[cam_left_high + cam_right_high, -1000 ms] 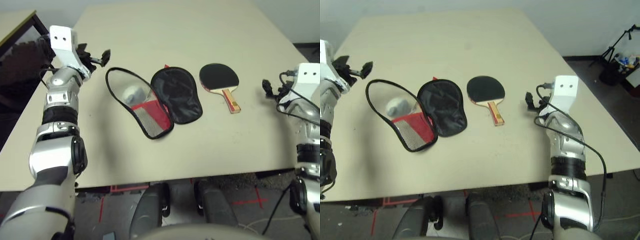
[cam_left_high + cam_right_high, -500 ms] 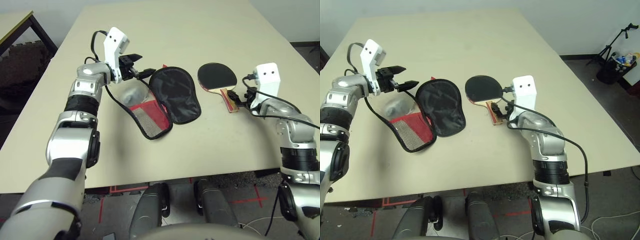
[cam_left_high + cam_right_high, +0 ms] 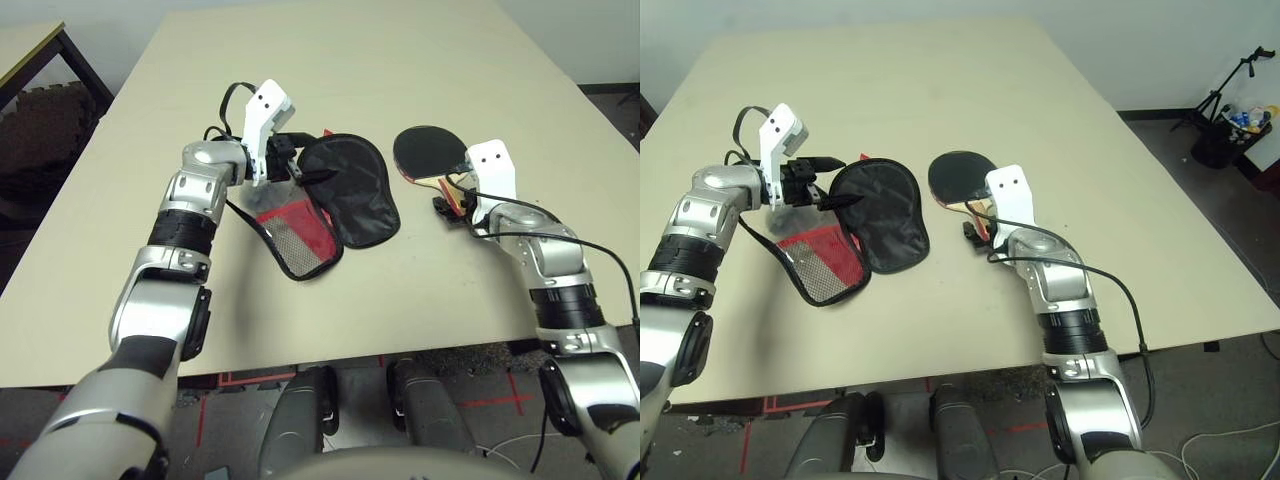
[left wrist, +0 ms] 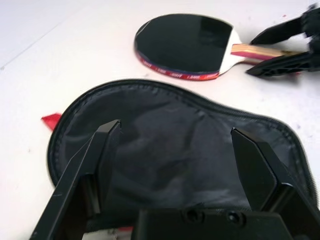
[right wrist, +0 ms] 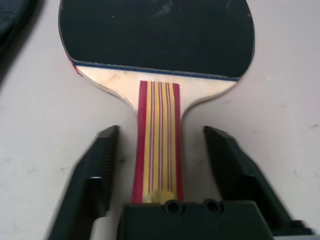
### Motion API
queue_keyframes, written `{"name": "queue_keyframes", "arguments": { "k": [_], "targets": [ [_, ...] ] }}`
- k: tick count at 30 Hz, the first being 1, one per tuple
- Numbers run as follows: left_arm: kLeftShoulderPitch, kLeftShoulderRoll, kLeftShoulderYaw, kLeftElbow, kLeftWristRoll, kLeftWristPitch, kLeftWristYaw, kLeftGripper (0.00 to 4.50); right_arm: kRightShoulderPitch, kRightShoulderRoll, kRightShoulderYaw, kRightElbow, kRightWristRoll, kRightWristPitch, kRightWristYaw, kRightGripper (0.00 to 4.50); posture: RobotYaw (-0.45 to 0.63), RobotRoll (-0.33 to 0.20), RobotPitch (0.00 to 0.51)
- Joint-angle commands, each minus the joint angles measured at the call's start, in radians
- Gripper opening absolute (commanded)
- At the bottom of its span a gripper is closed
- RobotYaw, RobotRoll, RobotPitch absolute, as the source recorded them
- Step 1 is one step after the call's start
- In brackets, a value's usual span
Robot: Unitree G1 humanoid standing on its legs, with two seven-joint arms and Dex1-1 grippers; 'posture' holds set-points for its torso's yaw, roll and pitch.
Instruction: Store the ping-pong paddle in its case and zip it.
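Note:
The ping-pong paddle point(image 3: 430, 152) lies flat right of the case, with its black blade point(image 5: 155, 35) away from me and its striped wooden handle point(image 5: 159, 150) pointing toward me. My right gripper point(image 5: 161, 134) is down at the handle and open, one finger on each side with a small gap to the wood. The case point(image 3: 352, 190) lies unzipped, its black flap point(image 4: 185, 150) folded out to the right and its red mesh part point(image 3: 295, 230) nearer me. My left gripper point(image 4: 175, 129) hovers open over the flap's left edge, holding nothing.
The beige table point(image 3: 400, 60) has wide bare room behind the objects and in front of them up to the near edge point(image 3: 350, 355). A dark side table point(image 3: 40, 60) stands off to the left. A tripod point(image 3: 1230, 100) stands on the floor at the right.
My left gripper has swung right from the table's left side to over the case flap. My right gripper has moved left onto the paddle handle, and its fingers have narrowed around it.

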Motion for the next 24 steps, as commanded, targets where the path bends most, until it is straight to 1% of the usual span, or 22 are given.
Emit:
{"name": "queue_keyframes", "arguments": {
  "k": [1,4,5,11,14,19,24],
  "targets": [
    [0.016,0.000,-0.004,-0.039,-0.009,0.028,0.010,4.50,0.000,0.010,0.006,0.050,-0.033,-0.011,-0.016,2.33,-0.16,0.000,0.133],
    [0.017,-0.001,-0.002,-0.059,-0.015,0.041,0.019,4.50,-0.002,0.014,0.002,0.058,-0.037,-0.008,-0.020,1.41,-0.16,0.000,0.133],
    [0.015,-0.002,-0.001,-0.064,-0.017,0.044,0.022,4.50,-0.004,0.018,-0.004,0.059,-0.038,-0.008,-0.024,1.19,-0.16,0.000,0.134],
    [-0.018,-0.006,0.011,-0.073,-0.036,0.050,0.049,4.50,-0.042,0.043,-0.024,0.020,-0.041,0.013,-0.050,1.19,-0.16,0.000,0.131],
    [-0.045,0.001,0.012,-0.078,-0.045,0.067,0.044,4.50,-0.072,0.072,-0.021,-0.040,-0.030,0.081,-0.063,1.19,-0.16,0.000,0.131],
    [-0.094,0.031,0.020,-0.067,-0.049,0.078,0.035,4.50,-0.105,0.117,-0.016,-0.117,-0.020,0.177,-0.076,1.19,-0.15,0.000,0.130],
    [-0.149,0.083,0.032,-0.021,-0.048,0.059,0.025,4.50,-0.135,0.175,0.016,-0.204,-0.017,0.278,-0.084,1.19,-0.14,0.000,0.132]
  ]
}}
